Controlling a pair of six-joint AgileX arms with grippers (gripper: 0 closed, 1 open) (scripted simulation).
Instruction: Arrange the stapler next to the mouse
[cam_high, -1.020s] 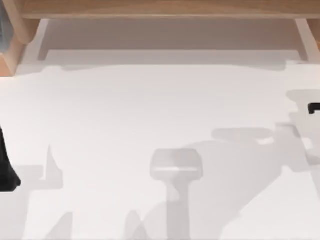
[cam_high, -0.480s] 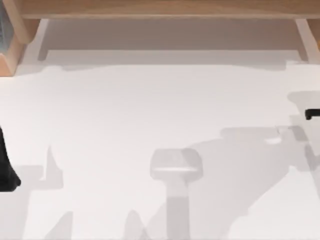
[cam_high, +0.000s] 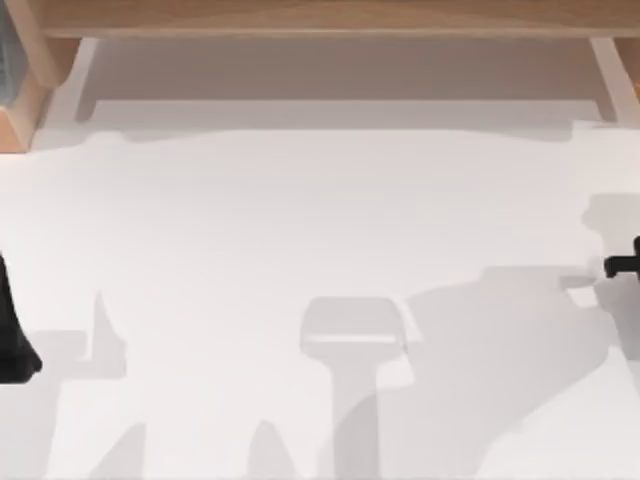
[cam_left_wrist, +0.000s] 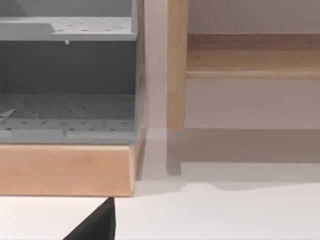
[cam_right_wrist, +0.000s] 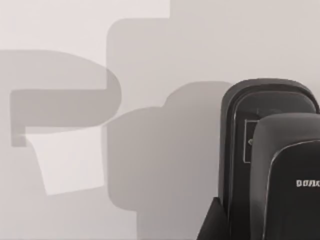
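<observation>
**Stapler at the bench's right edge, drifting toward the near side**

The left arm (cam_high: 12, 330) sits parked at the left edge of the bench (cam_high: 300, 200), a dark upright shape partly cut off by the frame. Its wrist camera looks low across the white surface toward a grey perforated tray (cam_left_wrist: 67, 107) on a wooden base (cam_left_wrist: 65, 170), with a wooden post (cam_left_wrist: 176, 65) beside it and a wooden shelf (cam_left_wrist: 250, 55) running behind. A dark wedge (cam_left_wrist: 97, 225) pokes in at the lower edge of that view. It cannot be told whether the left end effector is apart or together.

The stapler (cam_high: 620, 265) shows as a small black bar at the far right edge of the top view, about halfway down the bench. In the right wrist view it is close to the camera: a black body with a rounded end and pale lettering on its upper part (cam_right_wrist: 270, 165), over plain white surface crossed by grey shadows. A dark sliver (cam_right_wrist: 210, 225) sits against its side. It cannot be told whether the right end effector is clamped on the stapler.

The middle of the bench is open white surface, carrying broad shadows, one of them T-shaped (cam_high: 352, 335). The shelf closes off the far side (cam_high: 320, 15).

Compared with a second ago, the black bar has moved down the right edge toward the near side of the bench, and the large shadow beside it has slid the same way. The left arm has not shifted.
</observation>
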